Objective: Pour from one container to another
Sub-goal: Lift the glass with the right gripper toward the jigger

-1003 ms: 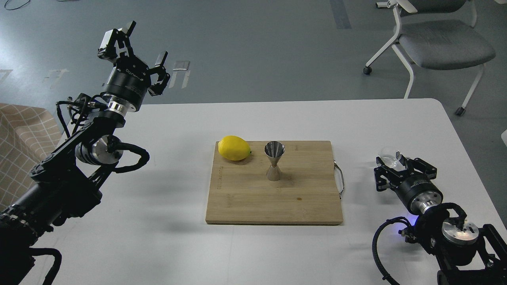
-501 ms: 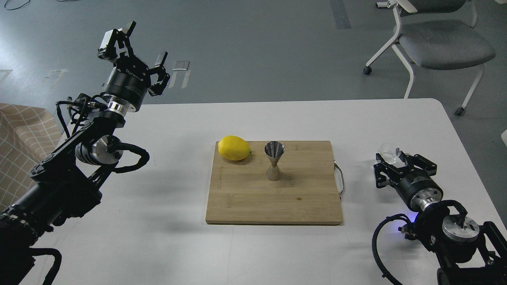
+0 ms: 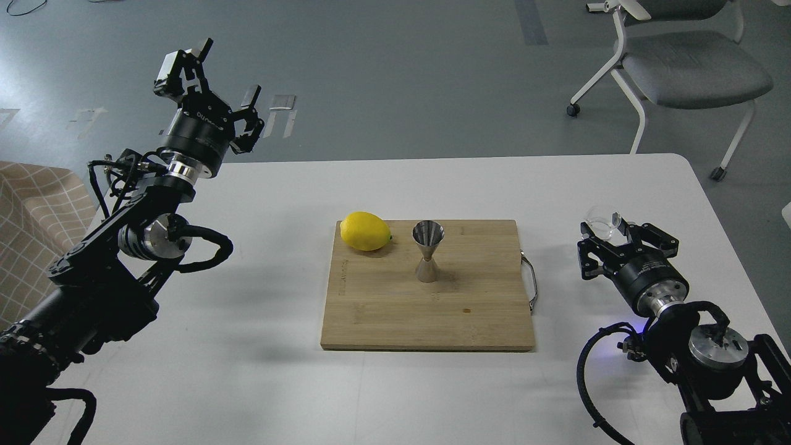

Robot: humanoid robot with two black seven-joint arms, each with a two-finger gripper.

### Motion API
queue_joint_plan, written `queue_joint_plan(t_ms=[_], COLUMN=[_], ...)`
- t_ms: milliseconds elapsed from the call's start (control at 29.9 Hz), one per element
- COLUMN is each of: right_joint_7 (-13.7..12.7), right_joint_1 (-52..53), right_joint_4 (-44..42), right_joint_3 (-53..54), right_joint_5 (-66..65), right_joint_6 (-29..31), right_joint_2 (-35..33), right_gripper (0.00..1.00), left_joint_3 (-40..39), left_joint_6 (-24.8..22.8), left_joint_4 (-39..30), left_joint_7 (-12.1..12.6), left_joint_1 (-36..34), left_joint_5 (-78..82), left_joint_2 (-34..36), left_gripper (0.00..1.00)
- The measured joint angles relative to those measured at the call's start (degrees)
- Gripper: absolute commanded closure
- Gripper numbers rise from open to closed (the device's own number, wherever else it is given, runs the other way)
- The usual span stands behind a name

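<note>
Over the last second the right gripper (image 3: 609, 237) had carried the small clear glass cup (image 3: 600, 221) up and away from the robot, so that in the head view the cup sat higher than a second earlier, with its rim clear of the fingers. The fingers appeared pinched on the cup's lower part, though the glass was so transparent that the exact contact could not be made out. The cup was off to the right of the bamboo cutting board (image 3: 482, 309), beyond the board's metal handle (image 3: 530, 281), and well apart from the steel jigger (image 3: 427, 250).

The jigger stood upright on the board, just right of the lemon (image 3: 366, 231), and had not moved. The left gripper (image 3: 210, 77) hung spread and empty, far left of the board, having shifted only slightly.

Judged from this, the lift was under way, and the carry toward the jigger and the tilt were both not yet begun.
</note>
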Motion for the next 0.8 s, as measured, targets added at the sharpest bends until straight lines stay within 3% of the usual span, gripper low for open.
queue_joint_plan(t_ms=[802], right_joint_7=[0.1], right_joint_1=[6.8], right_joint_4=[4.7], right_joint_3=[-11.5], right_joint_5=[-1.4], right_joint_6=[-5.4], right_joint_2=[0.0], right_gripper=[0.60], left_joint_3=[0.2], left_joint_6=[0.0], left_joint_4=[0.3], left_joint_7=[0.0], left_joint_1=[0.1], left_joint_5=[0.0], left_joint_2=[0.0], left_gripper=[0.02])
